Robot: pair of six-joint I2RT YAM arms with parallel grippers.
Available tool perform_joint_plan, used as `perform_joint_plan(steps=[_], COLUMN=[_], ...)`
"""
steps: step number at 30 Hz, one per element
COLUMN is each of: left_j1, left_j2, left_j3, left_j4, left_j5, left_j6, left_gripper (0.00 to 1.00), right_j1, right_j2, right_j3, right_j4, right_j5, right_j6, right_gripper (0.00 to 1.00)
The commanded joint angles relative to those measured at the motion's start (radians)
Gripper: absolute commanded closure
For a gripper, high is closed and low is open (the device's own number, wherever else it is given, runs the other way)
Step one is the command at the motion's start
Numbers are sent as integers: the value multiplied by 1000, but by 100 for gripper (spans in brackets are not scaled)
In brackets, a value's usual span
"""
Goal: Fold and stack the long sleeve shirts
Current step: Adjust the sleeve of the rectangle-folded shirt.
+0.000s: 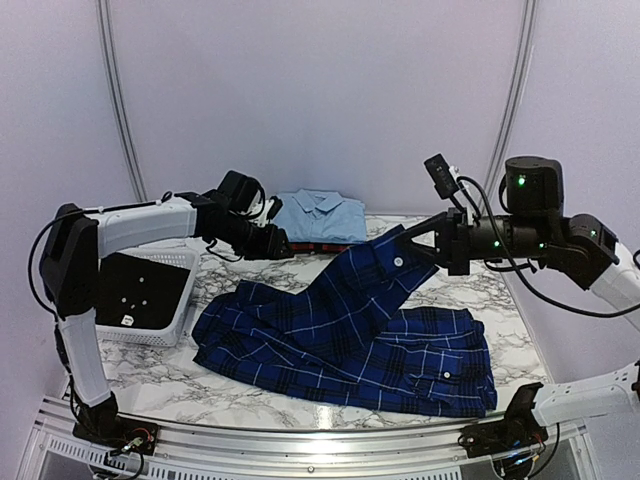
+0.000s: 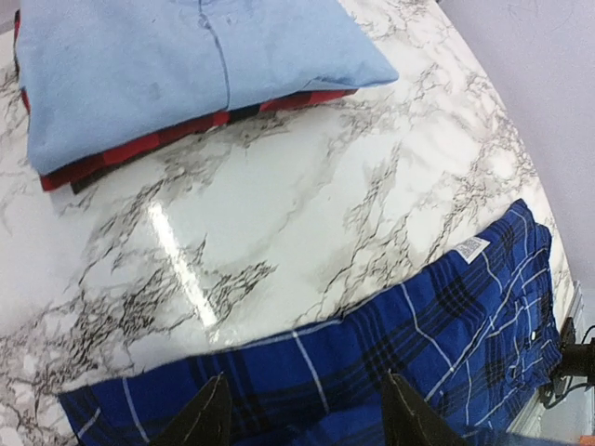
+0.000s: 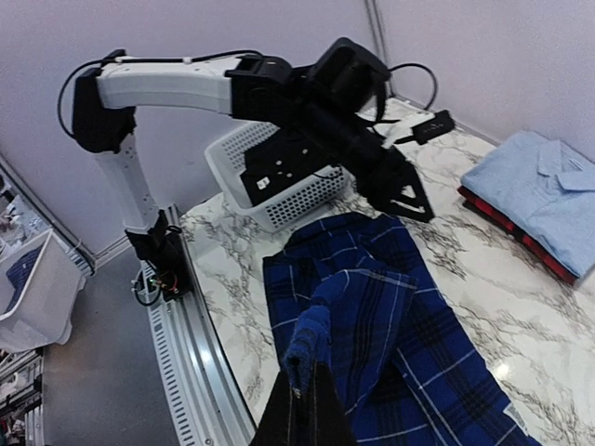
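Observation:
The navy plaid shirt (image 1: 350, 330) lies spread on the marble table, one part lifted. My right gripper (image 1: 412, 248) is shut on that lifted cloth and holds it above the table; its wrist view shows the fingers (image 3: 307, 404) pinching a bunched navy fold (image 3: 372, 307). My left gripper (image 1: 278, 243) is open and empty, hovering over the shirt's far edge (image 2: 390, 362), its fingertips (image 2: 209, 418) apart. The folded light blue shirt (image 1: 320, 215) lies on the folded red-and-black plaid shirt (image 2: 139, 144) at the back of the table. This stack also shows in the right wrist view (image 3: 539, 190).
A white slotted basket (image 1: 150, 295) stands at the left of the table, under my left arm. Bare marble (image 2: 279, 214) lies between the stack and the navy shirt. A metal rail (image 1: 300, 440) runs along the table's near edge.

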Motion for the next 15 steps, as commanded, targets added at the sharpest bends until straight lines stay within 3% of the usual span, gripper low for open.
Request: perform_joint_plan(steps=[1, 10, 12, 15], left_j1=[-7, -33, -37, -38], left_j2=[108, 207, 186, 127], left_j3=[79, 129, 87, -11], left_j4=[-35, -49, -58, -62], left_j5=[106, 302, 337, 361], left_j6=[-8, 7, 27, 54], left_gripper=[43, 59, 63, 71], right_j1=[14, 26, 28, 27], right_j2=[9, 78, 91, 111], right_j3=[60, 123, 138, 164], right_j4=[101, 129, 103, 25], right_j5=[-190, -264, -211, -13], right_j6=[-23, -52, -58, -66], right_gripper=[100, 100, 100, 100])
